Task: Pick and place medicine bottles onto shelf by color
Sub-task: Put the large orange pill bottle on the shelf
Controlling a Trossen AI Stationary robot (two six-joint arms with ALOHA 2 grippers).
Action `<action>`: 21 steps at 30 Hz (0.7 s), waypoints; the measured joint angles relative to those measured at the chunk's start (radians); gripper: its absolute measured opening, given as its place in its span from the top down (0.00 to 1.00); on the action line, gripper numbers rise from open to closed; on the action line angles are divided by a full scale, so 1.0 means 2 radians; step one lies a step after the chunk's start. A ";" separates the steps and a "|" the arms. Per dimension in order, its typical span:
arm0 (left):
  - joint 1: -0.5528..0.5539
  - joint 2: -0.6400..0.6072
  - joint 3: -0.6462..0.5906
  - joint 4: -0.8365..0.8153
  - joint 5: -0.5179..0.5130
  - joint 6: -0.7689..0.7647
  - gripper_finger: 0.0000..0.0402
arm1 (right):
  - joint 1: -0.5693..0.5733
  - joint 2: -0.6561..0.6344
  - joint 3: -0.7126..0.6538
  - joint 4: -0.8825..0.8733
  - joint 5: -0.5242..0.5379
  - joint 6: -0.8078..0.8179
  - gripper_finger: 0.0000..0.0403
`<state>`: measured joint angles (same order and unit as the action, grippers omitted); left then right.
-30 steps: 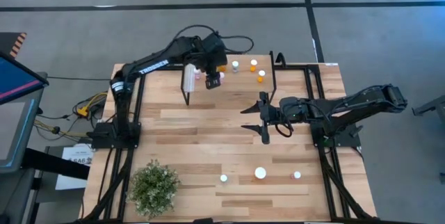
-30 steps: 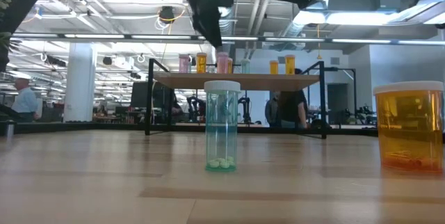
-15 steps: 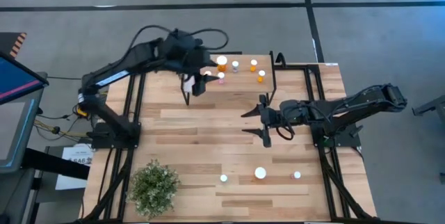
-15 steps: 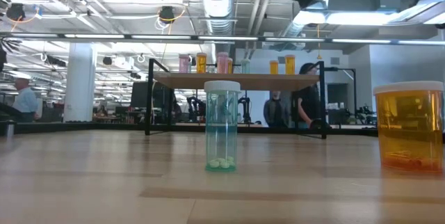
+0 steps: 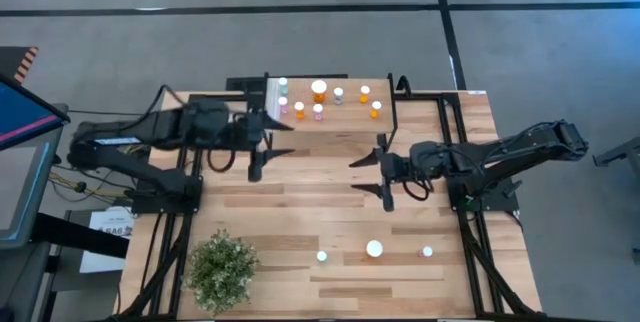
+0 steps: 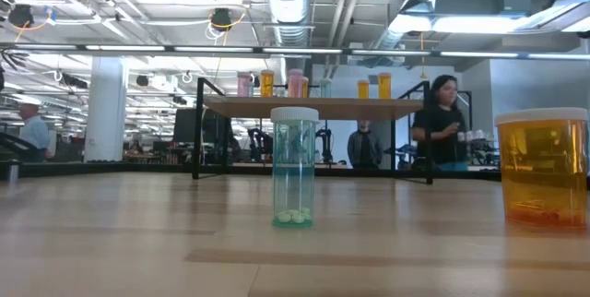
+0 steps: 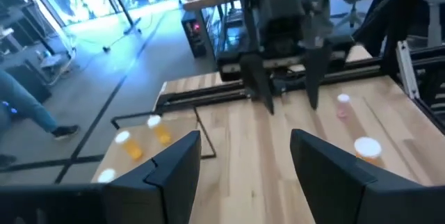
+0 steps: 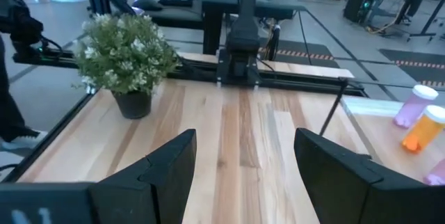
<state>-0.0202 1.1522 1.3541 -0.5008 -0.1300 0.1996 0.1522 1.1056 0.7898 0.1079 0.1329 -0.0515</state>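
Note:
The shelf (image 5: 330,122) stands at the table's far middle and carries several white-capped medicine bottles, orange (image 5: 376,108), pink (image 5: 318,110) and pale (image 5: 339,93). Three more bottles stand near the front edge: a pale blue-green one (image 5: 322,256), a large orange one (image 5: 374,249) and a pink one (image 5: 427,252). My left gripper (image 5: 272,152) hangs open and empty left of the shelf, pointing almost level toward the right. My right gripper (image 5: 362,174) hangs open and empty over the table's middle, facing it.
A bushy green plant (image 5: 221,268) in a pot stands at the near left corner. Black frame rails (image 5: 452,142) run along the table's sides. Bare wood lies between the shelf and the front row of bottles. People stand in the room behind the table (image 6: 442,131).
My left gripper has drawn back from over the shelf toward the table's left edge and risen, tipping from pointing down to almost level. It stays open and empty. The shelf bottles that it hid now show. My right gripper has kept still.

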 joint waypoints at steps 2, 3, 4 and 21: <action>-0.013 -0.017 -0.034 0.032 -0.011 -0.004 0.48 | 0.004 -0.001 0.000 0.001 0.000 -0.001 0.34; -0.018 -0.024 -0.048 0.047 -0.014 -0.007 0.48 | 0.005 -0.001 0.000 0.002 0.000 -0.001 0.34; -0.023 -0.030 -0.062 0.054 -0.015 -0.010 0.48 | 0.007 -0.001 0.000 0.004 0.000 -0.003 0.34; -0.042 -0.063 -0.110 -0.005 -0.029 -0.067 0.48 | 0.012 -0.002 0.000 0.023 0.000 -0.020 0.34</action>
<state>-0.1048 1.0265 1.1347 -0.5101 -0.1883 0.0662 0.1768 1.1025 0.7898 0.1538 0.1329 -0.0907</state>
